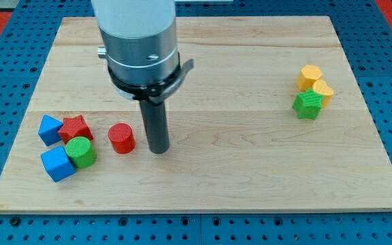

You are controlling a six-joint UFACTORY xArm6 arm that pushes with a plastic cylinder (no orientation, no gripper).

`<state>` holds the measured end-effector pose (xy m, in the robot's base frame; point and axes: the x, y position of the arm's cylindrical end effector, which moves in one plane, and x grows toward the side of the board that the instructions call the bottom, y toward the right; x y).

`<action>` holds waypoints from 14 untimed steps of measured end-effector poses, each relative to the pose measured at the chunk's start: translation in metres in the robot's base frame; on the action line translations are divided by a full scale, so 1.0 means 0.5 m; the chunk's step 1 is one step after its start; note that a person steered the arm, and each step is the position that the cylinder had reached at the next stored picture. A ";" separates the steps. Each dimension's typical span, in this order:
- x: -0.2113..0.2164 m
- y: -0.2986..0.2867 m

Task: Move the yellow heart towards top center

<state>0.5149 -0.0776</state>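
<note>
The yellow heart (323,91) lies at the view's right, touching a yellow hexagonal block (309,75) above it and a green star block (307,105) at its lower left. My tip (158,150) rests on the board left of centre, far to the left of the heart. It stands just right of a red cylinder (121,138), with a small gap between them.
A cluster sits at the view's lower left: a blue block (49,128), a red star (75,128), a green cylinder (81,152) and a blue cube (58,163). The wooden board (250,163) lies on a blue pegboard surface.
</note>
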 end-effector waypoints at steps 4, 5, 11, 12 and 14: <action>0.028 0.272; 0.010 0.443; -0.173 0.638; -0.218 0.621; -0.327 0.572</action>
<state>0.3516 0.2085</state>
